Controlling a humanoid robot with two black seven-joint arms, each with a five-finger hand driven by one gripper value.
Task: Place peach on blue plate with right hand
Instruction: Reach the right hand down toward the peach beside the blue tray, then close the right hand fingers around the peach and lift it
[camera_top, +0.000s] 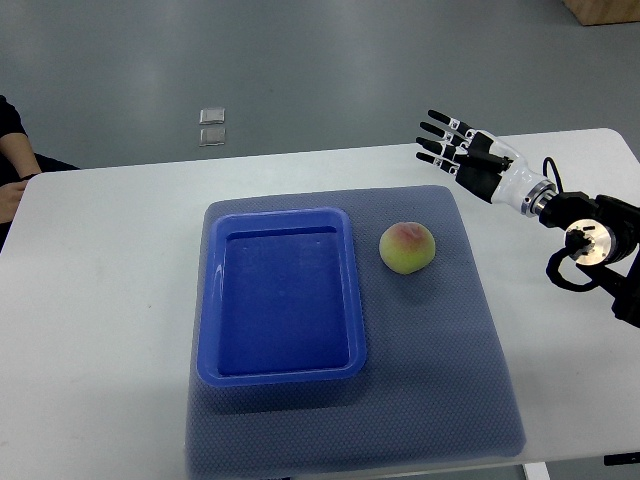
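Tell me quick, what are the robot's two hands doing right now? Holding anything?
Right hand: open, fingers spread, holding nothing, up past the peach.
Left hand: not in view.

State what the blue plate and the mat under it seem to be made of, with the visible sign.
Blue plate: probably moulded plastic, smooth and slightly glossy, with soft reflections on its floor. Mat: seemingly rubbery or woven fabric, matte grey-blue, with a fine dotted texture.
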